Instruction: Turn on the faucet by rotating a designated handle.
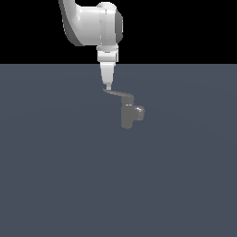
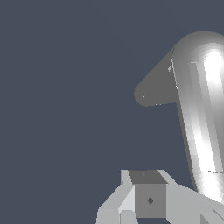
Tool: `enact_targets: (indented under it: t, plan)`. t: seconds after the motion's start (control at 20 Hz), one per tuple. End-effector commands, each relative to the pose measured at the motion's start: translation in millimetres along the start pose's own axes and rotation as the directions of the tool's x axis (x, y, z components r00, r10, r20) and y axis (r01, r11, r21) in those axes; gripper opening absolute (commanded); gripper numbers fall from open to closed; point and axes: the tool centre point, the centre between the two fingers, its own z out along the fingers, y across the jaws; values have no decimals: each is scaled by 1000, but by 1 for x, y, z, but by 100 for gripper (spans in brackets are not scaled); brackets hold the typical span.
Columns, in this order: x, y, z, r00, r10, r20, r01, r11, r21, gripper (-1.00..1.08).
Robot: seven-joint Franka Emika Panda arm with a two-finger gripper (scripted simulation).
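Note:
The faucet (image 1: 127, 115) is a small dull-grey upright cylinder on the flat grey floor, with a stubby spout (image 1: 139, 112) on the side towards the exterior view's right. The handle (image 1: 119, 95) is a thin curved lever reaching from the body's top towards the exterior view's left. My gripper (image 1: 107, 86) points straight down, its fingers pressed together and holding nothing, with the tip at the handle's far end. In the wrist view the handle (image 2: 201, 113) is a long shiny bar, the spout (image 2: 151, 92) juts out beside it, and my gripper (image 2: 148, 192) is close to the handle's end.
The white arm (image 1: 92, 23) comes down from above, behind the faucet. The floor (image 1: 55, 176) is a plain dark grey surface with nothing else on it.

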Motion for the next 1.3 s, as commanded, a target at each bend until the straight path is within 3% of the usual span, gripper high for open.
enact_targets:
  t: [0.0, 0.3, 1.25]
  plan:
    - [0, -2, 4, 1000, 13, -4, -13, 1000, 2, -100]
    - [-1, -2, 5, 1000, 14, -5, -14, 1000, 1, -100]
    - [-9, 41, 5, 1000, 14, -5, -14, 1000, 2, -100]
